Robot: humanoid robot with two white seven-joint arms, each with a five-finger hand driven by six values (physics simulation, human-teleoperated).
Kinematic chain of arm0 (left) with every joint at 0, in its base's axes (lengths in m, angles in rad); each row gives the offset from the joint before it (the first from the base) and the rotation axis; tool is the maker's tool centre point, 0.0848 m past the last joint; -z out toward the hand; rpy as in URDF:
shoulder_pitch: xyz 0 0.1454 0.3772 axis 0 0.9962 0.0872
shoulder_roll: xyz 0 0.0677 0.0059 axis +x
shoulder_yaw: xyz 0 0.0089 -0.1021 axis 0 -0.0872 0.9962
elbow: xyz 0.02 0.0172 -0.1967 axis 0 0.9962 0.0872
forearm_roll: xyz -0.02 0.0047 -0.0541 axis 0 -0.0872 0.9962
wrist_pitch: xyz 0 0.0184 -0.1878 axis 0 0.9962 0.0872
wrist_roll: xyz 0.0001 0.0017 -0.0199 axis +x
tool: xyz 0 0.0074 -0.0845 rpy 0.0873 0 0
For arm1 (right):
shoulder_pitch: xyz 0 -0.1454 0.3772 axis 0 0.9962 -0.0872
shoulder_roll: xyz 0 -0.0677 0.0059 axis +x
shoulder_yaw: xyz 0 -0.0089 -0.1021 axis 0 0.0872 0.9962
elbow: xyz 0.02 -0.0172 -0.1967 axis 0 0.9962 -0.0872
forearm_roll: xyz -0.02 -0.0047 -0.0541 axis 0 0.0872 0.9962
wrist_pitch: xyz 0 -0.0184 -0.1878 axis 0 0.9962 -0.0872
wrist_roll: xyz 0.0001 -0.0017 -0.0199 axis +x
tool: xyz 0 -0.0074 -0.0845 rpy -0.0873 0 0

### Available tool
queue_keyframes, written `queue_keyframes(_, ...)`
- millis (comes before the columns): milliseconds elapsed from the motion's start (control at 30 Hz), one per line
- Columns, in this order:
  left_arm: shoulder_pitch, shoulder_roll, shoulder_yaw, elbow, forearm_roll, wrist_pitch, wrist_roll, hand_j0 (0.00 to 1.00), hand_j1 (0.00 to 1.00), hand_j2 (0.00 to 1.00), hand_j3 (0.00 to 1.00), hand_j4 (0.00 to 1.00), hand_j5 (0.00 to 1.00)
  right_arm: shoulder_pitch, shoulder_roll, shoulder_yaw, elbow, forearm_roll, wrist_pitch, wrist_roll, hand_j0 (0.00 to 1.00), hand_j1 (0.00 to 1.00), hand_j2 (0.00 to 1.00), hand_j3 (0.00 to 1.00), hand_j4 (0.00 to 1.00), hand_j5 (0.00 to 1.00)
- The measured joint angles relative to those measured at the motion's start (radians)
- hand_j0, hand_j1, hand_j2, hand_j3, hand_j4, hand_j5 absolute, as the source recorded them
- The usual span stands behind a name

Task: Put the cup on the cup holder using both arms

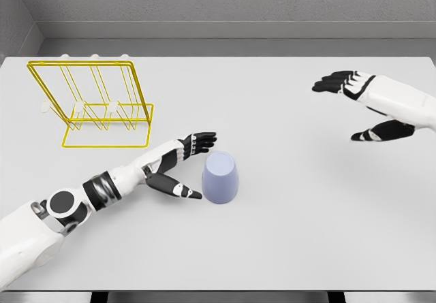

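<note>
A pale lilac cup (221, 178) stands upside down on the white table, a little left of centre. My left hand (191, 165) is just left of it, open, with the fingers (199, 140) reaching past its top edge and the thumb (178, 188) near its base; whether they touch it is unclear. A yellow wire cup holder (95, 105) stands at the far left of the table. My right hand (357, 105) hovers open at the far right, well away from the cup.
The white table (286, 214) stretches to a grey back wall. Small white pegs show inside the yellow rack.
</note>
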State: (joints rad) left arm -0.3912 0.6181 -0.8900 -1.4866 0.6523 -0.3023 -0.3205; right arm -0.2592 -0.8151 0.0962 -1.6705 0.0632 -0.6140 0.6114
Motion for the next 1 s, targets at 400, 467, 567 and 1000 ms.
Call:
queue_keyframes(400, 0.002, -0.009, -0.019, -0.018, -0.004, 0.000, 0.000, 1.00, 1.00, 1.00, 1.00, 1.00, 1.00, 0.003, 0.014, -0.014, -0.001, 0.001, 0.000, 0.000, 1.00, 1.00, 1.00, 1.00, 1.00, 1.00)
queue_keyframes(467, 0.002, -0.011, -0.025, -0.022, -0.004, 0.001, 0.000, 1.00, 1.00, 1.00, 1.00, 1.00, 1.00, 0.003, 0.015, -0.013, -0.002, 0.001, 0.000, 0.000, 1.00, 1.00, 1.00, 1.00, 1.00, 1.00)
queue_keyframes(567, 0.002, -0.018, -0.030, -0.026, -0.005, 0.001, 0.000, 1.00, 1.00, 1.00, 1.00, 1.00, 1.00, 0.003, 0.016, -0.013, -0.003, 0.001, 0.000, 0.000, 1.00, 1.00, 1.00, 1.00, 1.00, 1.00)
queue_keyframes(1000, 0.002, -0.033, -0.032, -0.024, 0.000, 0.028, 0.004, 0.97, 0.97, 0.97, 0.97, 0.97, 0.97, 0.006, 0.017, -0.013, 0.000, 0.001, 0.000, 0.000, 1.00, 1.00, 1.00, 1.00, 1.00, 1.00)
